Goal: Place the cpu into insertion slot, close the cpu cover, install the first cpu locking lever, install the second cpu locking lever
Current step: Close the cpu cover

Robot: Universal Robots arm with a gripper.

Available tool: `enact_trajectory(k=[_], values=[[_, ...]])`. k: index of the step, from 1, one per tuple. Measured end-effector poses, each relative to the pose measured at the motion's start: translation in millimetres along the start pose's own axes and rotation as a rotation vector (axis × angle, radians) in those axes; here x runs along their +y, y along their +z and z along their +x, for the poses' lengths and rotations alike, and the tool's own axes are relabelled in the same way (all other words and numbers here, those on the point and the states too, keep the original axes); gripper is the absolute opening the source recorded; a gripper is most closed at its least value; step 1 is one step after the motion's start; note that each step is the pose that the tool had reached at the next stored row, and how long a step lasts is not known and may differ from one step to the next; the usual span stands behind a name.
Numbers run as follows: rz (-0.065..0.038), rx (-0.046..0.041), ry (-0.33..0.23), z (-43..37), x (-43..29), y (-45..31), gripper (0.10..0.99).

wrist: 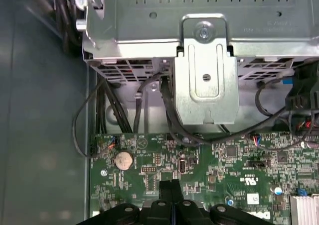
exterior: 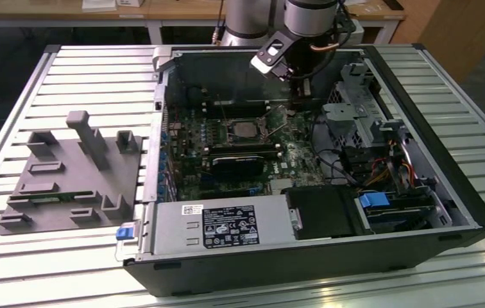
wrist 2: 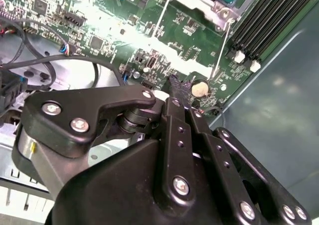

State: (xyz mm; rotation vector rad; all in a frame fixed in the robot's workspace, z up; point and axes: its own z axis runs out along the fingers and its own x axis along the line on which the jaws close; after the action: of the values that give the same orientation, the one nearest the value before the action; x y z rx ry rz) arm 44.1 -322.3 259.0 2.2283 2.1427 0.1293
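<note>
Fingers [wrist: 166, 187] are pressed together with nothing in them, low over the green board [wrist: 239, 160]. The cpu [exterior: 244, 128] sits in its slot [exterior: 225, 123], away from them. Going lower, they could bump the round battery [wrist: 123, 160] just beside them.

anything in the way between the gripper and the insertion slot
The raised cpu locking levers are. In the exterior view the gripper hangs low to the exterior view's right of the insertion slot, with the raised levers between them.

One computer case [exterior: 311, 273], one grey fixture [exterior: 58, 189], one cpu [exterior: 244, 128], one coin battery [wrist: 123, 160], one gripper [wrist: 169, 184].
</note>
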Motion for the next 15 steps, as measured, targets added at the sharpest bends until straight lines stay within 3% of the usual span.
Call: enact_trajectory(k=[5,15], values=[[0.002,-0.0003,0.002,0.1,4.0,2.8,0.102],[0.003,-0.0011,0.009,-0.2,4.4,13.5,0.102]])
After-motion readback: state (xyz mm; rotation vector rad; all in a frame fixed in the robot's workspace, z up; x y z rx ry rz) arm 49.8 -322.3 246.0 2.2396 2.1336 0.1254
